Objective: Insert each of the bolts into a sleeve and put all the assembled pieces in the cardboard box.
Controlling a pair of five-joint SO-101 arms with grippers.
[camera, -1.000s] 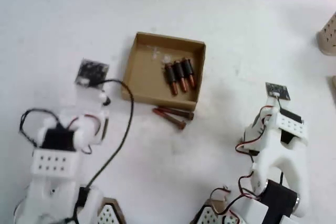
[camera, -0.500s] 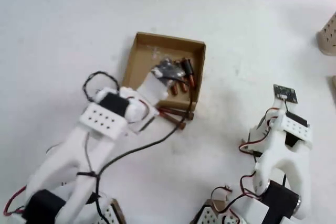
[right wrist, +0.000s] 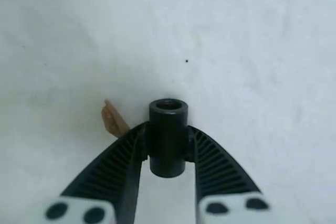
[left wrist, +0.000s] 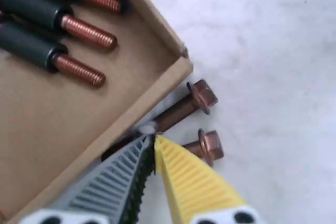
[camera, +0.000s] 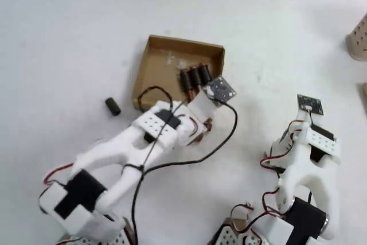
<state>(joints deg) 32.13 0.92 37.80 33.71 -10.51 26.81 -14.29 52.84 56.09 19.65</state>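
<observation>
The cardboard box [camera: 156, 68] holds three bolts in black sleeves [camera: 195, 80]. In the left wrist view they lie side by side [left wrist: 37, 17]. Two bare copper bolts [left wrist: 202, 95] [left wrist: 210, 146] lie on the table against the box's outer wall [left wrist: 142, 111]. My left gripper [left wrist: 153, 140] hangs shut right over their shafts, at the box's near right corner [camera: 202, 125]. A loose black sleeve [camera: 113, 106] lies on the table left of the box. My right gripper [right wrist: 168, 128] is shut on another black sleeve [right wrist: 168, 135], held upright above bare table; its arm [camera: 307, 144] stands at the right.
A beige perforated object [camera: 358, 38] sits at the table's right edge. A small brown chip [right wrist: 113, 119] lies on the table near the right gripper. Open white table lies between the box and the right arm.
The left arm swung from the table's left side across to the box's near right corner. The black sleeve now lies alone where that gripper was. The right arm barely moved.
</observation>
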